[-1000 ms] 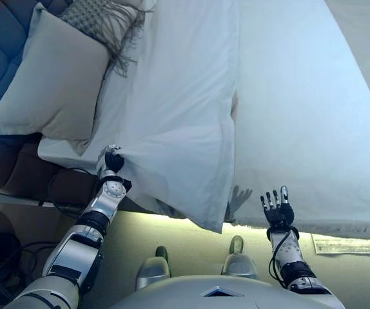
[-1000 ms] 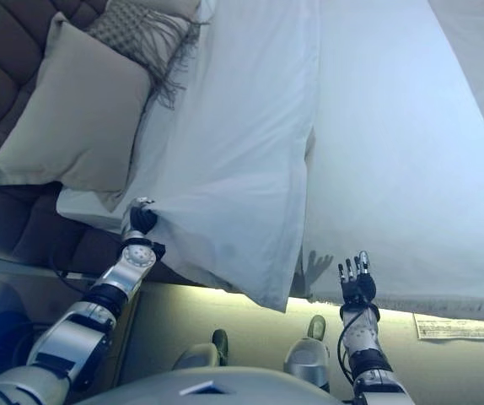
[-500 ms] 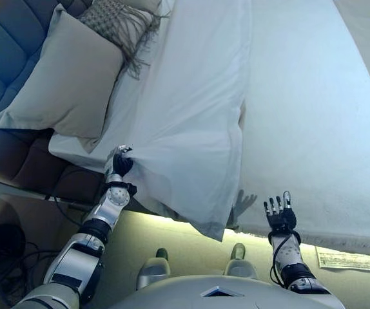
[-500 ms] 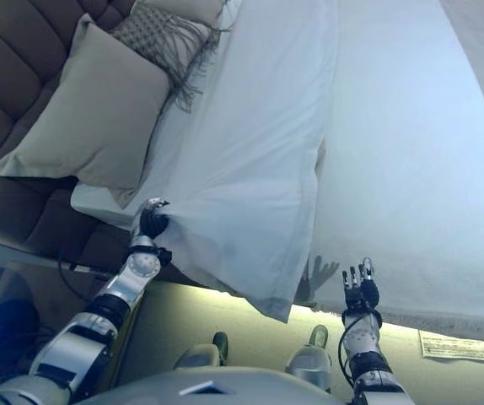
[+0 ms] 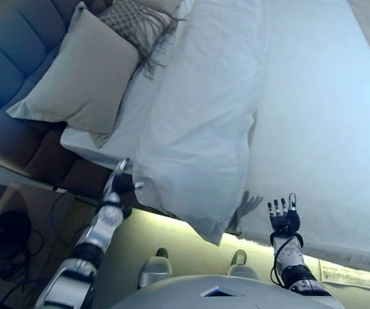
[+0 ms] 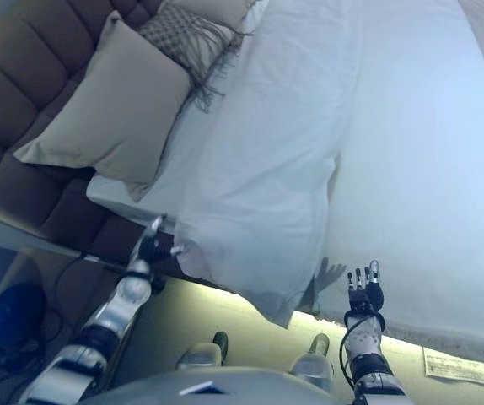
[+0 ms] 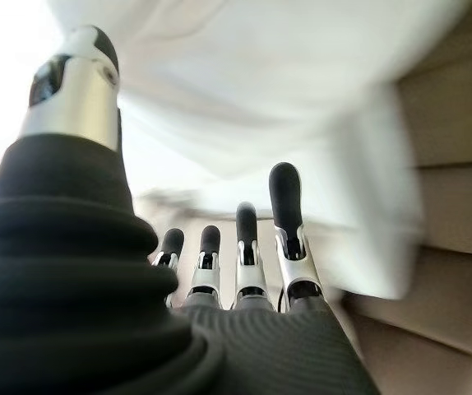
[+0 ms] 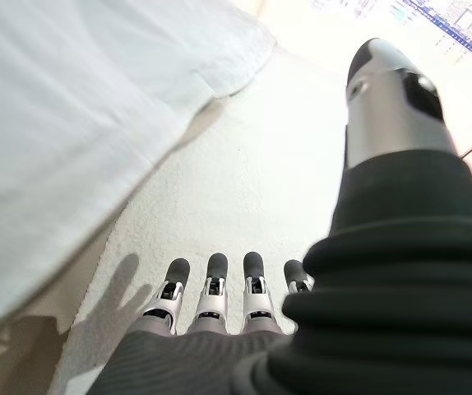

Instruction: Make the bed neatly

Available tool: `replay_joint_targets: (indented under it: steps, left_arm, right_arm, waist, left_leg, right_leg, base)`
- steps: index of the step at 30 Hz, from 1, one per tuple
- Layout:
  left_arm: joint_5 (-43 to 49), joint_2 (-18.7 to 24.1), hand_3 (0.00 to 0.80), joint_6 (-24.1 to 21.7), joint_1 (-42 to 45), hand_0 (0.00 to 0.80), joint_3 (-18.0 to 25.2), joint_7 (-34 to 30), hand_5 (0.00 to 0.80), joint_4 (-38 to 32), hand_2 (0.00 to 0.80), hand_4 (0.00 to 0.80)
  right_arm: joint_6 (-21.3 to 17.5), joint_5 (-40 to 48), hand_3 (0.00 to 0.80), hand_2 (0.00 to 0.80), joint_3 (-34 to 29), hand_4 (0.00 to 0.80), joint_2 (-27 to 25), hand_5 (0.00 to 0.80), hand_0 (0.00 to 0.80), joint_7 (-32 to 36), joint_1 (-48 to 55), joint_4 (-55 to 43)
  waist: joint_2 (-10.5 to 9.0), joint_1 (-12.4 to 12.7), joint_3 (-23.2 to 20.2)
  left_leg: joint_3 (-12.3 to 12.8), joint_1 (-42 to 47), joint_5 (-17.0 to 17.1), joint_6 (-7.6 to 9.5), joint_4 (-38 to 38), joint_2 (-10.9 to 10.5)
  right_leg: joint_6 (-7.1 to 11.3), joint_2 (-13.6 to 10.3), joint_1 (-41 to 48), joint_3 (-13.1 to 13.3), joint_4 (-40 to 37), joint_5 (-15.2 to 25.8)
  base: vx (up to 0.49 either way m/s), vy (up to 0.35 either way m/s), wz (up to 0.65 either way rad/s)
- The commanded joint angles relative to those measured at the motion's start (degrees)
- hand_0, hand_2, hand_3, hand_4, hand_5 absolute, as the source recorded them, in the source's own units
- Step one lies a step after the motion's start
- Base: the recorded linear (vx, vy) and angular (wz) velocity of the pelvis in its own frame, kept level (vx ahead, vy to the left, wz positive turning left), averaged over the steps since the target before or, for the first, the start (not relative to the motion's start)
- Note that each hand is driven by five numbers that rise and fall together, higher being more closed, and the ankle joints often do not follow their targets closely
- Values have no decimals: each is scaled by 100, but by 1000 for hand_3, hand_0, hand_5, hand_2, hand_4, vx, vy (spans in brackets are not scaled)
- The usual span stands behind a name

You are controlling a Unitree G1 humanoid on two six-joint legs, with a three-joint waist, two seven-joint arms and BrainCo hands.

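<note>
Head stereo pair looks steeply down from above, both eyes sharing the white-sheeted bed (image 5: 314, 116) and beige square pillow (image 6: 115, 110). Each wrist cam sits very close behind its own fingers, left facing crumpled white sheet (image 7: 244, 90), right facing flat white bedding (image 8: 71, 123)

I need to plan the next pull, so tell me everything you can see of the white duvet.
The white duvet is soft, wrinkled cloth lying across the bed's width, its right edge ending over the bare mattress cover. Its near corner droops past the bed's edge toward the floor. At the head end it meets the beige pillow and a fringed cushion. The left hand, fingers straight, is at its near-left edge; the right hand hovers open, apart from it.
</note>
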Motion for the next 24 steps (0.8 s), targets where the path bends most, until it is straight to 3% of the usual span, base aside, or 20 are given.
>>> replay_joint_targets:
  steps: [1,10,15,20,24]
  left_arm:
    - [21,914,0,-190,337,0,238,-273,0,333,0,0]
    - [-24,990,0,-637,664,0,280,-313,0,397,0,0]
    - [-272,1023,0,-1022,611,0,420,-352,0,-115,0,0]
    - [-1721,1053,0,-938,397,0,679,-1014,0,-1163,0,0]
    - [-2843,736,0,-848,163,0,688,-1596,0,-1661,0,0]
  right_arm:
    - [-164,16,0,0,-465,0,108,0,0,103,4,-223]
    - [-107,130,0,0,-614,0,-49,0,0,464,-75,233]
    - [-140,211,0,0,-695,0,-91,0,0,661,-74,453]
    - [-180,-28,0,0,-737,0,-107,0,0,632,-60,446]
    - [-234,-325,0,0,-676,0,-48,0,0,632,-40,400]
  waist:
    - [-243,368,-105]
    - [-138,471,-199]
    - [-124,519,-213]
    - [-141,501,-209]
    - [-213,478,-270]
  left_leg:
    - [-40,-579,623,310,81,-41]
    - [-150,-533,733,252,-127,-35]
    - [-187,-549,750,244,-156,-49]
    - [-160,-508,727,246,-181,-55]
    - [-116,-430,811,268,-365,-70]
  right_leg:
    - [397,-538,346,107,789,-627]
    - [371,-410,395,53,684,-697]
    - [355,-407,429,9,648,-706]
    - [346,-406,454,-2,624,-703]
    - [339,-382,517,-24,544,-628]
  base:
    - [-19,-9,8]
    - [-14,-5,19]
    - [3,0,1]
    - [0,0,0]
    - [26,-33,1]
